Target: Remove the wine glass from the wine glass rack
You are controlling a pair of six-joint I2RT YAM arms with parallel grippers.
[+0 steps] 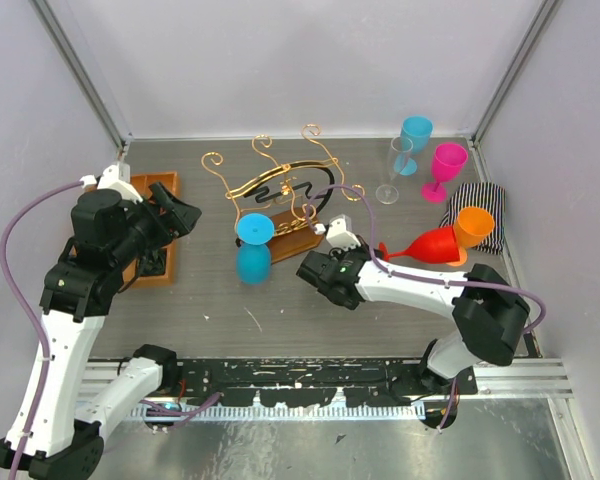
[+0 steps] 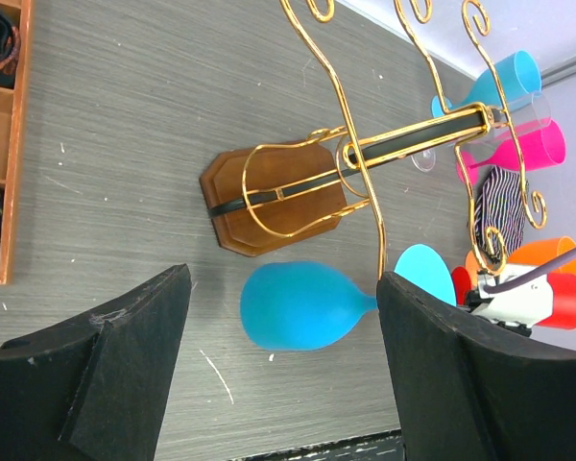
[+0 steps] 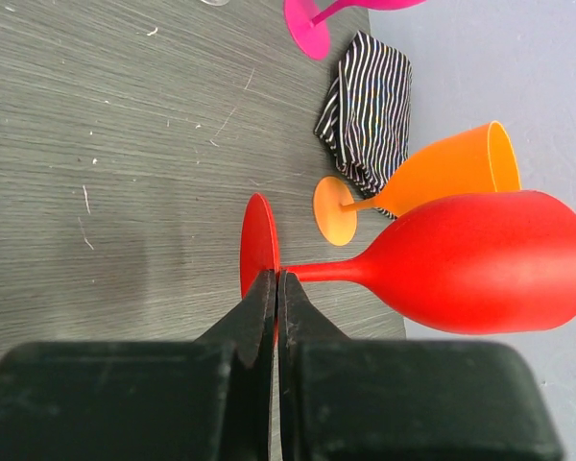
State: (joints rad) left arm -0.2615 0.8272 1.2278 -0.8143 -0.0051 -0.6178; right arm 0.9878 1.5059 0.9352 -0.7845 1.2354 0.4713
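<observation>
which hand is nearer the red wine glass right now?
Right. The right hand is shut on the foot of the red wine glass. The left hand is open, far on the other side of the wine glass rack, by the tray.

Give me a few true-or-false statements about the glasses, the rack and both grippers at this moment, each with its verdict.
1. A blue glass hangs upside down on the rack. True.
2. The left gripper grips that blue glass. False: it is open, holds nothing and is apart from the glass.
3. The right gripper is shut on the foot of the red glass. True.
4. The pink glass hangs on the rack. False: it stands on the table at the far right, away from the rack.
5. A striped cloth lies beside the orange glass. True.
</observation>
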